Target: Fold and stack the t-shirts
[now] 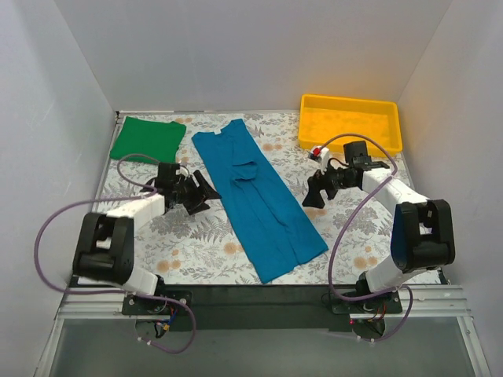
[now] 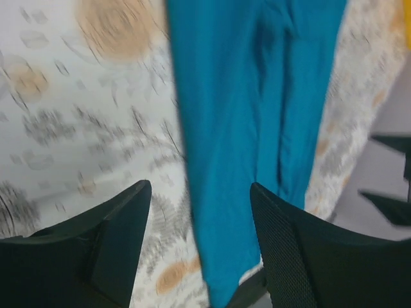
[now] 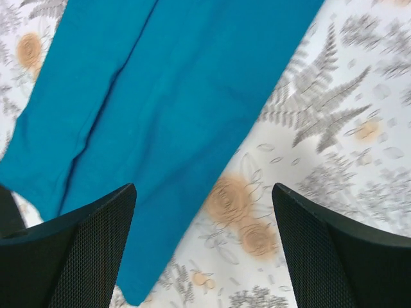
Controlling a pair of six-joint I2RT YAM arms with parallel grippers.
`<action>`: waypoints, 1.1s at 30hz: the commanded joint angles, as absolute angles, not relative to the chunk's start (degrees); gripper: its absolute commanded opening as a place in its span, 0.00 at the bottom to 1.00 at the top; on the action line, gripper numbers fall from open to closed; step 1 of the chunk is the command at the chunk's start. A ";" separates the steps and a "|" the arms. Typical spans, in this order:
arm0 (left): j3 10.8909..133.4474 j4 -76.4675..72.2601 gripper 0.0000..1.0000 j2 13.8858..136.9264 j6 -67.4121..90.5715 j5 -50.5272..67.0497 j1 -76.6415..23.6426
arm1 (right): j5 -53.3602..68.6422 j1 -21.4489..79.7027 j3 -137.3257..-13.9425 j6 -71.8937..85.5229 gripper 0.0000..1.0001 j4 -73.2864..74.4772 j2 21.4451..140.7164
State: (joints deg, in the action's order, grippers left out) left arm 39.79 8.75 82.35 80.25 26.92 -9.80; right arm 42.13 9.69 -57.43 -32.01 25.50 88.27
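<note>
The teal-blue t-shirt lies folded into a long narrow strip, running diagonally from the back middle to the table's front edge. It crosses the left wrist view and the right wrist view. The bright green t-shirt lies folded at the back left corner. My left gripper is open and empty, just left of the teal strip. My right gripper is open and empty, just right of the strip.
A yellow plastic tray stands at the back right. The table has a floral cloth. White walls close in the left, back and right sides. The black front rail runs along the near edge.
</note>
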 commanded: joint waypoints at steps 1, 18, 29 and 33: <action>50.67 4.31 0.61 94.43 82.96 14.62 -10.28 | 51.33 8.53 -55.55 -31.02 0.92 25.84 86.40; 88.91 25.03 0.03 126.55 78.84 4.49 -9.14 | 52.82 5.54 -54.93 -30.41 0.87 25.84 87.19; 80.56 19.10 0.53 112.62 65.49 9.40 -7.38 | 47.57 8.87 -55.28 -37.34 0.86 28.39 87.81; 66.65 9.87 0.57 94.70 55.31 16.67 -7.91 | 37.47 16.68 -53.62 -44.81 0.98 26.21 81.93</action>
